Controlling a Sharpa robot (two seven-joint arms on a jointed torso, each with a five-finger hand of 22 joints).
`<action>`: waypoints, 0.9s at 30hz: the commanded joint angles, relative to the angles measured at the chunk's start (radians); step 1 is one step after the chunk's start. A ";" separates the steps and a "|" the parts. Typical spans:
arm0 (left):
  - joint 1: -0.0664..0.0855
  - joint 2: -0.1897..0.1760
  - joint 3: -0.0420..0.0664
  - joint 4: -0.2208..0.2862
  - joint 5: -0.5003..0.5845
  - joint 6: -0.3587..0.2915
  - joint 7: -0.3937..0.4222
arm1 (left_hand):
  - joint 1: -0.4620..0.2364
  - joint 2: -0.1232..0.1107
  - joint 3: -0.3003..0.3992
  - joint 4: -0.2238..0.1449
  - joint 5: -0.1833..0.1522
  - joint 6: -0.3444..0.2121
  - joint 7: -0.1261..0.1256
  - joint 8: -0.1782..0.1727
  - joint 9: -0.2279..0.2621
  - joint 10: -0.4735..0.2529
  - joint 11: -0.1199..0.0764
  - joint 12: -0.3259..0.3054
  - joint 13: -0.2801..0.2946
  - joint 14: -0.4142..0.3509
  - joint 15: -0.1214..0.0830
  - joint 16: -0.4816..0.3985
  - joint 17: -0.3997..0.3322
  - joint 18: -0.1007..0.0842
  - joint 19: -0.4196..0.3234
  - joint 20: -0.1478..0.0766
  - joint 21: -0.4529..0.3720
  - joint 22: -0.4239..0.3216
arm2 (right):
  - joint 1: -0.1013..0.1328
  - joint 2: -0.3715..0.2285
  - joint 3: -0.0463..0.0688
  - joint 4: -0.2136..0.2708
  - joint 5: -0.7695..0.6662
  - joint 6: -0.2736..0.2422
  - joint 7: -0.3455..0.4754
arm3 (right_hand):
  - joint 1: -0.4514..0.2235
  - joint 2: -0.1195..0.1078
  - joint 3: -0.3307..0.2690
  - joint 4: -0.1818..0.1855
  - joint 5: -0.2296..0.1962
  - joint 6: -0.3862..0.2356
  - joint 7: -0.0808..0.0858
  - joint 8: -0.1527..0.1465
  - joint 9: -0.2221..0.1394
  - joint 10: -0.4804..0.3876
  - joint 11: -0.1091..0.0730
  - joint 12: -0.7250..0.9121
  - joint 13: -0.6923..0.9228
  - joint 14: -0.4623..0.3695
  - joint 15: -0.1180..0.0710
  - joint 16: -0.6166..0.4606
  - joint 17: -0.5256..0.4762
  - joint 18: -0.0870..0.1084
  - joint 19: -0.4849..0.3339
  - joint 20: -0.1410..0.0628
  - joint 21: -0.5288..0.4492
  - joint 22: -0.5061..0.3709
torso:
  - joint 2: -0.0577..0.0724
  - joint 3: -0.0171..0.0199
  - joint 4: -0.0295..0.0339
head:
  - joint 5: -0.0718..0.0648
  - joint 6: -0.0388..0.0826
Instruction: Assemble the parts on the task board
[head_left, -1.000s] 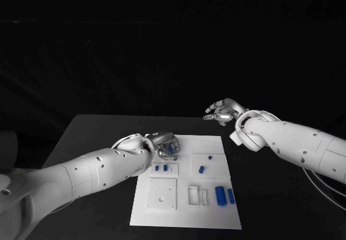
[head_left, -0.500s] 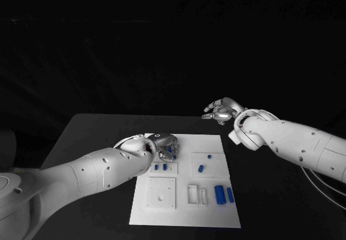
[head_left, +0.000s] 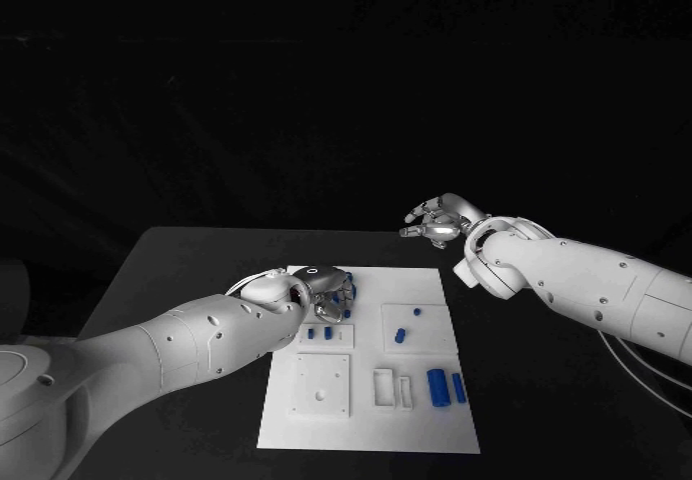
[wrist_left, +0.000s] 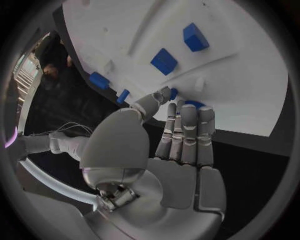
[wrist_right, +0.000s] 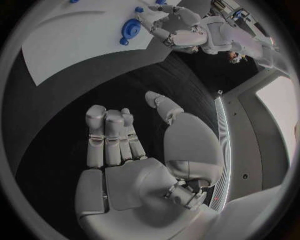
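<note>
The white task board (head_left: 433, 290) lies in the middle of the table. Small blue parts stand in it: two blocks (head_left: 323, 333), a peg (head_left: 401, 336), and two longer pieces (head_left: 447, 386) near the front right. My left hand (head_left: 326, 284) is down at the board's far left corner. Its fingers (wrist_left: 187, 125) are curled, with the tips at a round blue gear-like part (wrist_right: 130, 29); I see no grip on it. The two blue blocks (wrist_left: 164, 61) lie just on the hand's near side. My right hand (head_left: 440, 220) hangs open past the board's far right corner, its palm (wrist_right: 134, 175) bare.
The black table (head_left: 188, 270) has bare strips left and right of the board. White recessed frames (head_left: 323, 385) occupy the board's front half. My left forearm (head_left: 202, 340) crosses the table's left side.
My left hand has sunk a little toward the board. My right hand has stayed almost still, fingers half curled.
</note>
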 joint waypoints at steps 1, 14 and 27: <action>-0.001 0.010 -0.003 -0.016 -0.011 0.014 0.010 | 0.000 0.013 0.005 -0.002 -0.005 0.011 -0.002 -0.003 0.000 0.010 0.001 -0.003 -0.001 0.006 -0.001 0.007 0.001 0.084 0.005 0.000 0.008 0.002 | 0.000 0.000 0.000 0.005 -0.002 0.008 0.006 | -0.010 -0.002 -0.003 0.003 0.005 0.000 0.004 0.001 -0.001 -0.006 -0.002 0.005 -0.002 -0.007 -0.002 0.006 -0.002 0.099 0.005 -0.003 -0.006 0.016 | 0.000 0.0004 0.0002 | -0.001 -0.002; -0.007 0.029 -0.010 -0.038 -0.009 0.013 0.018 | -0.005 0.026 0.005 -0.001 -0.005 0.011 -0.001 -0.010 -0.004 0.027 -0.002 -0.003 -0.004 0.014 -0.005 0.019 0.001 0.087 0.013 -0.003 0.016 0.007 | 0.000 0.004 0.001 0.007 -0.003 0.009 0.006 | -0.010 -0.002 -0.003 0.003 0.006 0.000 0.004 0.002 -0.001 -0.006 -0.002 0.006 -0.002 -0.007 -0.002 0.006 -0.002 0.099 0.005 -0.003 -0.006 0.016 | -0.001 -0.0001 0.0009 | -0.003 -0.005; -0.011 0.040 -0.012 -0.046 -0.007 0.019 0.016 | -0.008 0.027 0.004 -0.002 -0.009 -0.012 -0.002 -0.031 -0.015 0.046 -0.006 -0.005 -0.007 0.027 -0.008 0.034 0.000 0.093 0.027 -0.007 0.027 0.013 | 0.000 0.004 0.001 0.011 -0.003 0.009 0.006 | -0.010 -0.001 -0.003 0.003 0.005 0.000 0.004 0.002 -0.001 -0.005 -0.002 0.006 -0.003 -0.007 -0.002 0.006 -0.002 0.099 0.006 -0.003 -0.006 0.016 | -0.001 0.0002 0.0015 | -0.007 -0.008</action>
